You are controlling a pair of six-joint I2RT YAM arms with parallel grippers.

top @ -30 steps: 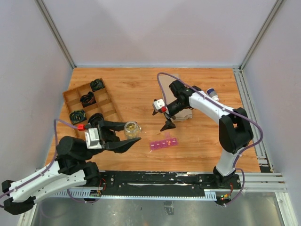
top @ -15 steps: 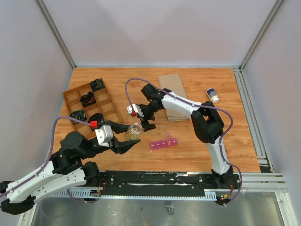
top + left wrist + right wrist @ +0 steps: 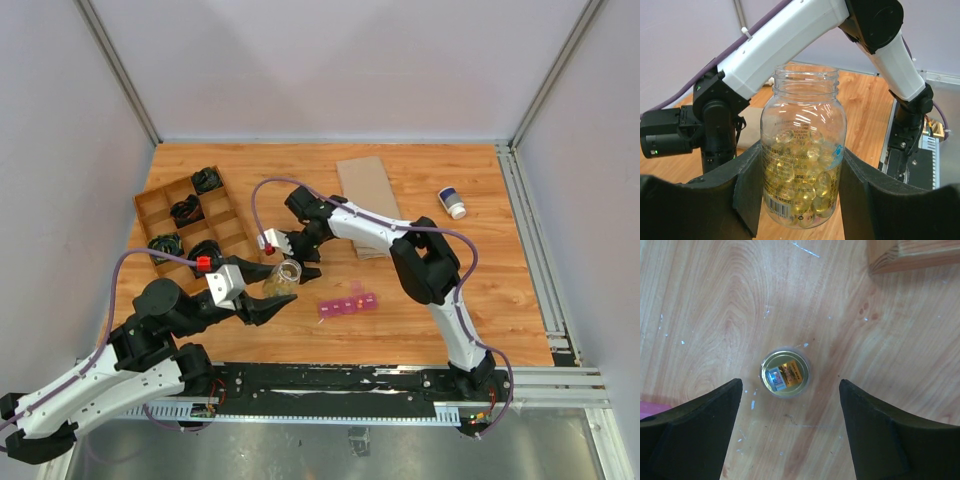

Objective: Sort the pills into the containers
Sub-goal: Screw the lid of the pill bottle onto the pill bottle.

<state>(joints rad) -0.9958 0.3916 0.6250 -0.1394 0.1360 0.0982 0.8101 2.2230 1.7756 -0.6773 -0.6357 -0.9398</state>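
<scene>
The pink pill strip [image 3: 348, 304], a row of small lidded compartments, lies flat near the table's front. My left gripper [image 3: 278, 288] is shut on a clear, open-topped bottle [image 3: 285, 275]. In the left wrist view the bottle [image 3: 802, 150] stands upright, half full of yellow capsules, with the fingers [image 3: 752, 192] pressed on both its sides. My right gripper [image 3: 297, 257] hangs open just above the table, beyond the bottle. In the right wrist view its gripper [image 3: 790, 390] is spread wide over a small round gold-rimmed lid-like disc [image 3: 785, 372] on the wood.
A brown wooden divided tray [image 3: 150, 205] with black items sits at the left; its corner [image 3: 910, 255] shows in the right wrist view. A cardboard sheet [image 3: 365, 185] lies at the back centre. A small white-capped bottle [image 3: 452, 203] stands at the right.
My right arm has swung left from over the cardboard and down to just above the table. My left gripper's fingers have stayed shut on the bottle.
</scene>
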